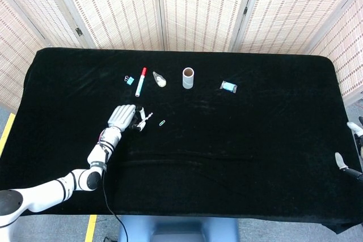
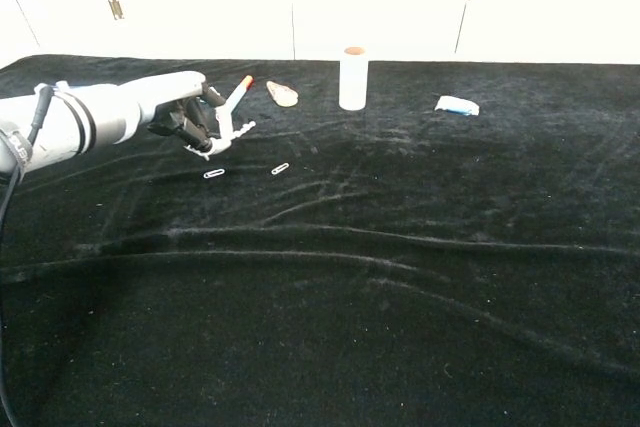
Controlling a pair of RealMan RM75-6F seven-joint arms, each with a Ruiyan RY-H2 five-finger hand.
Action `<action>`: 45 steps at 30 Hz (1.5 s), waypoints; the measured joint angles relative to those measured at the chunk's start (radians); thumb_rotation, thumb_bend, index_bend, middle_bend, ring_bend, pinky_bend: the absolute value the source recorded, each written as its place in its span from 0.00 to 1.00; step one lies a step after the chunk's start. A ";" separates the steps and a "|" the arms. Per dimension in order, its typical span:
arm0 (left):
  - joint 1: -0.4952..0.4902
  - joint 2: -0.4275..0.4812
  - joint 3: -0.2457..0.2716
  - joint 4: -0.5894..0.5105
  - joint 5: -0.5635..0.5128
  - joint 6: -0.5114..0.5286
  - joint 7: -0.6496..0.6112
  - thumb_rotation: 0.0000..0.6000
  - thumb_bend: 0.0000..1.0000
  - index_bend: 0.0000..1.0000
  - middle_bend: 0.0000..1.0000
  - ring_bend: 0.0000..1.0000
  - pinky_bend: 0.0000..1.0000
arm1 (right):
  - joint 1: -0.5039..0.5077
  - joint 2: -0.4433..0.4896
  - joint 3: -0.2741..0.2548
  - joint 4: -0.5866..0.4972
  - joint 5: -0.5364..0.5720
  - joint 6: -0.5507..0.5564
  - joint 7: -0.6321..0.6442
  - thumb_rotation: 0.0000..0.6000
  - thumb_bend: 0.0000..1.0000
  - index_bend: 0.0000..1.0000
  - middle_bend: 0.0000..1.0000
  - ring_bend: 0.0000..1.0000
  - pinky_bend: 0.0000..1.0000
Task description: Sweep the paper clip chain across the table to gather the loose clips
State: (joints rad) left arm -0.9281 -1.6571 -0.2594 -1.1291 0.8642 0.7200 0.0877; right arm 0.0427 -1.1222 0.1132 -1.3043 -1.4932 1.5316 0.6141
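My left hand point(image 1: 122, 117) hovers left of the table's middle and grips a short silvery paper clip chain point(image 1: 143, 119) that sticks out to its right. In the chest view the left hand point(image 2: 183, 117) holds the chain point(image 2: 234, 131) just above the black cloth. Two loose clips lie near it: one point(image 2: 214, 174) just below the hand, another point(image 2: 281, 168) further right. Only the greenish loose clip point(image 1: 162, 123) shows in the head view. My right hand point(image 1: 347, 164) barely shows at the far right edge, its fingers unclear.
Along the back stand a blue binder clip point(image 1: 129, 79), a red-and-white marker point(image 1: 140, 81), a beige shell-like piece point(image 1: 159, 79), a cardboard tube point(image 1: 188, 77) and a blue-white packet point(image 1: 228, 87). The black cloth point(image 1: 255, 140) has shallow wrinkles.
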 measured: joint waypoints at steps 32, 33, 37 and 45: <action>0.018 -0.089 -0.001 0.218 0.126 -0.122 -0.165 1.00 0.60 0.84 1.00 1.00 1.00 | 0.011 -0.007 -0.001 0.007 0.009 -0.026 -0.015 1.00 0.41 0.12 0.00 0.00 0.00; 0.018 -0.088 -0.001 0.216 0.125 -0.122 -0.164 1.00 0.60 0.84 1.00 1.00 1.00 | 0.011 -0.006 -0.001 0.006 0.009 -0.026 -0.014 1.00 0.41 0.12 0.00 0.00 0.00; 0.019 -0.079 -0.007 0.183 0.129 -0.104 -0.157 1.00 0.60 0.84 1.00 1.00 1.00 | 0.013 -0.006 -0.003 0.006 0.006 -0.030 -0.011 1.00 0.41 0.12 0.00 0.00 0.00; -0.006 -0.065 -0.032 0.053 0.128 -0.050 -0.090 1.00 0.60 0.84 1.00 1.00 1.00 | 0.013 -0.005 -0.010 0.003 -0.004 -0.027 -0.007 1.00 0.41 0.12 0.00 0.00 0.00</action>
State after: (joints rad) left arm -0.9336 -1.7218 -0.2915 -1.0765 0.9927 0.6699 -0.0019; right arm 0.0554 -1.1271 0.1030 -1.3017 -1.4973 1.5051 0.6072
